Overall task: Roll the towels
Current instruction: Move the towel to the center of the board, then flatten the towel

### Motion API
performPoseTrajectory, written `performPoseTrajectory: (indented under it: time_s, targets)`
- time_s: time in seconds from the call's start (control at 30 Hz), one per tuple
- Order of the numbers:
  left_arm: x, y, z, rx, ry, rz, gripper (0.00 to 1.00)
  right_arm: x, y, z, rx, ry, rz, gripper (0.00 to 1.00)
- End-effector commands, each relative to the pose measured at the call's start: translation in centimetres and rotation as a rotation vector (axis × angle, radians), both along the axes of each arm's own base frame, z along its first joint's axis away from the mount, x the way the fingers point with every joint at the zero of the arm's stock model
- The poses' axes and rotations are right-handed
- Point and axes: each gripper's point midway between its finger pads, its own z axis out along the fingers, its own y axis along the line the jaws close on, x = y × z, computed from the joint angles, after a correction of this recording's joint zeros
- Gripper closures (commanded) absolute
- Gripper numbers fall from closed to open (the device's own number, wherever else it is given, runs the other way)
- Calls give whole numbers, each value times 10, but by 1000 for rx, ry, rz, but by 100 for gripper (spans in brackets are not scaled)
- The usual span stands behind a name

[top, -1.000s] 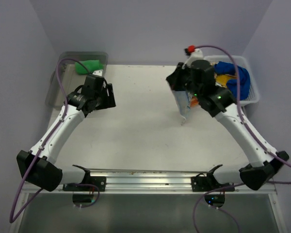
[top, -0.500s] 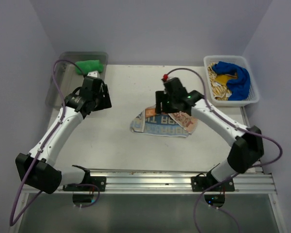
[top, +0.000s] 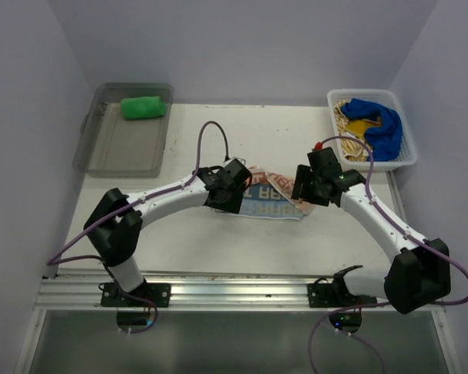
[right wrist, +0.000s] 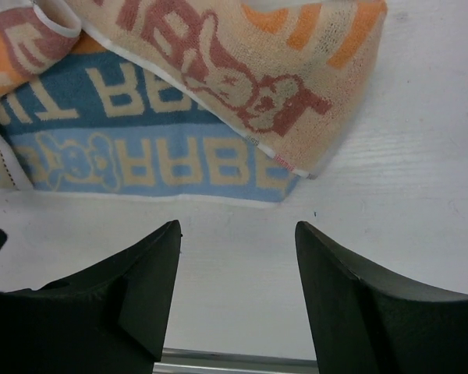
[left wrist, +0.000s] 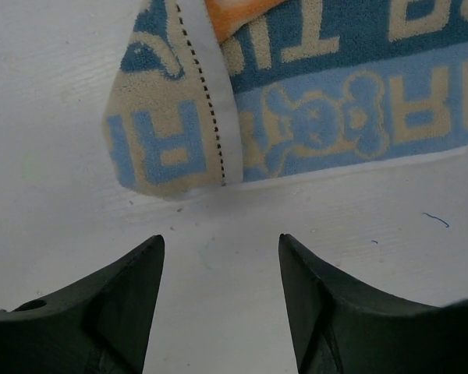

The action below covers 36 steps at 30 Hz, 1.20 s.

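Green towel (top: 143, 107): rolled up, done.
Printed towel (top: 271, 202): lies messy, not rolled.
Blue towel (top: 382, 128): sits in basket (top: 405, 160).
Left gripper (left wrist: 221, 248): open, empty.
Right gripper (right wrist: 238, 231): open, empty.

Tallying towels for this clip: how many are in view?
4: green towel in the grey tray, printed towel on the table, blue towel and yellow-tan towel in the white basket; more may hide underneath.

The printed towel (right wrist: 179, 117) lies rumpled on the white table (right wrist: 421, 179) — blue bands with tan letters, a tan-and-red rabbit fold draped over them. The right gripper (right wrist: 238, 230) hovers just short of the towel's hem, jaws spread — only bare table between them.
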Motion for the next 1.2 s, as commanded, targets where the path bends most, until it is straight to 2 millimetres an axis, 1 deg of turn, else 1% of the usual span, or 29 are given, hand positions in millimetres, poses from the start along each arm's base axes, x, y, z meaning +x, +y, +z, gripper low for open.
performPoseTrajectory:
  time_s: [0.0, 0.07, 0.13, 0.3, 0.5, 0.53, 0.57, 0.67, 0.8, 0.83, 0.87, 0.93, 0.97, 1.0, 1.03, 1.07, 1.13, 1.17]
  targets:
    - [25, -19, 8, -7, -103, 48, 34, 11, -7, 27, -23, -87, -22, 35]
    - [32, -20, -1, 46, -112, 50, 34, 13, -8, 32, -33, -97, -18, 34]
    - [34, -24, -10, 90, -113, 34, 34, 14, -8, 31, -39, -92, -12, 32]
    - [40, -20, -26, 160, -112, 35, 39, 14, -6, 27, -30, -78, -7, 31]
    - [46, -17, -36, 201, -123, 39, 43, 15, -4, 24, -23, -77, -8, 30]
    - [47, -17, -36, 204, -126, 41, 44, 15, -3, 23, -21, -75, -5, 30]
    - [47, -16, -37, 210, -129, 46, 50, 15, -3, 24, -15, -76, -4, 30]
    - [48, -12, -36, 228, -134, 49, 55, 16, 1, 26, 1, -77, 1, 30]
    - [51, -8, -36, 252, -147, 48, 57, 17, 2, 28, 10, -84, 1, 30]
    - [52, -9, -35, 254, -151, 49, 60, 17, 3, 28, 10, -86, 3, 30]
    - [52, -8, -34, 259, -154, 53, 66, 17, 2, 28, 10, -86, 1, 30]
    - [51, -7, -30, 252, -149, 63, 74, 16, 2, 27, 9, -83, -1, 30]
    - [51, -9, -27, 235, -154, 63, 82, 16, 2, 27, 11, -83, -1, 30]
    - [50, -9, -21, 218, -160, 65, 86, 16, 2, 26, 14, -82, -1, 30]
    - [50, -8, -17, 212, -165, 68, 96, 15, 4, 24, 22, -77, 3, 30]
    - [50, -7, -14, 208, -172, 71, 100, 16, 5, 24, 27, -79, 1, 30]
    - [51, -4, -7, 204, -176, 81, 100, 15, 8, 21, 39, -70, 5, 30]
    - [54, 2, -5, 208, -175, 94, 100, 15, 8, 21, 42, -71, 5, 31]
